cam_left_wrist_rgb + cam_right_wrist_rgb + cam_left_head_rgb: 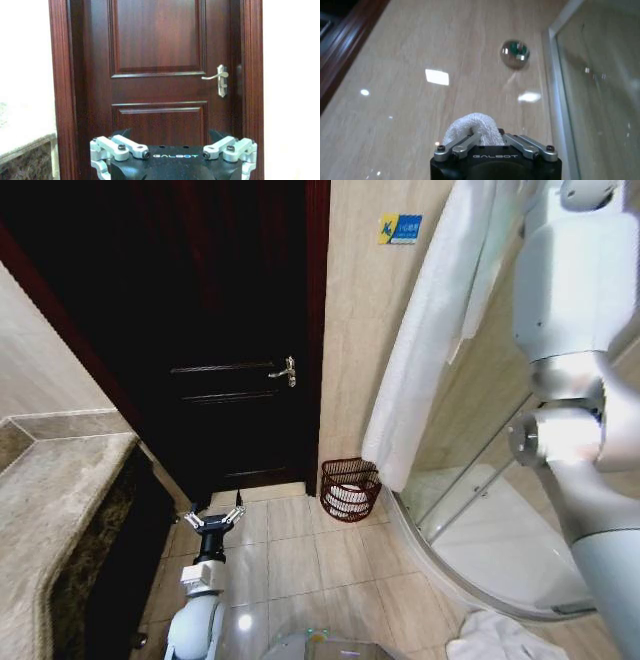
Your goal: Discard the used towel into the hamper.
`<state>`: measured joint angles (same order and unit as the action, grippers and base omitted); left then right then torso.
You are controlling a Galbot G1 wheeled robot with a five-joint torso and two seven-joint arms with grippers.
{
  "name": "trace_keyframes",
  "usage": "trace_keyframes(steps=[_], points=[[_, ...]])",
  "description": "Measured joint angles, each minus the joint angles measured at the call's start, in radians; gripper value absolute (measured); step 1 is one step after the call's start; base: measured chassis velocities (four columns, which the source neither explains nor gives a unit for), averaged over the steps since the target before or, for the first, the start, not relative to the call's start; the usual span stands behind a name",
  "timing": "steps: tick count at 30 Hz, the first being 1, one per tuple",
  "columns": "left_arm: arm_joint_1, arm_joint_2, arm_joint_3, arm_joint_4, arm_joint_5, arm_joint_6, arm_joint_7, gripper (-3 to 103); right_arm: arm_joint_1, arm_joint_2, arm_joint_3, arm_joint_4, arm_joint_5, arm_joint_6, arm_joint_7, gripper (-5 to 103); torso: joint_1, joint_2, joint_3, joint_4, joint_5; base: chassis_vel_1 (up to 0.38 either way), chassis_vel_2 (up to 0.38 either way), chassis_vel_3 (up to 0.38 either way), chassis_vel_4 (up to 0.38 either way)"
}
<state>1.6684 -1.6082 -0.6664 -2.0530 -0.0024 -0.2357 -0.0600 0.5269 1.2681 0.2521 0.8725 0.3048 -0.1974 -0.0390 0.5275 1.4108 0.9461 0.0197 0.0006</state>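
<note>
Gripping towel (472,127) (right pincer (487,140))

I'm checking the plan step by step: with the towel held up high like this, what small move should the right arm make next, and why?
Probably move the right hand left, still high, to bring the towel over the hamper. It is shut on the white towel, which hangs from up high beside the tiled wall; the hamper stands on the floor below, just to the robot's left of the towel's lower end. The left hand sits open, low near the door.
</note>
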Motion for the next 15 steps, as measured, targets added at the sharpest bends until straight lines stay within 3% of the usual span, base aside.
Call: trace_keyframes(steps=[15], points=[[0.000,0.000,-0.002,0.000,0.004,-0.012,0.001,100,-0.037,0.074,0.051,-0.050,-0.037,0.022,0.001,4,0.000,0.000,0.000,0.0003,-0.0013,0.000,0.000,0.000,0.000]])
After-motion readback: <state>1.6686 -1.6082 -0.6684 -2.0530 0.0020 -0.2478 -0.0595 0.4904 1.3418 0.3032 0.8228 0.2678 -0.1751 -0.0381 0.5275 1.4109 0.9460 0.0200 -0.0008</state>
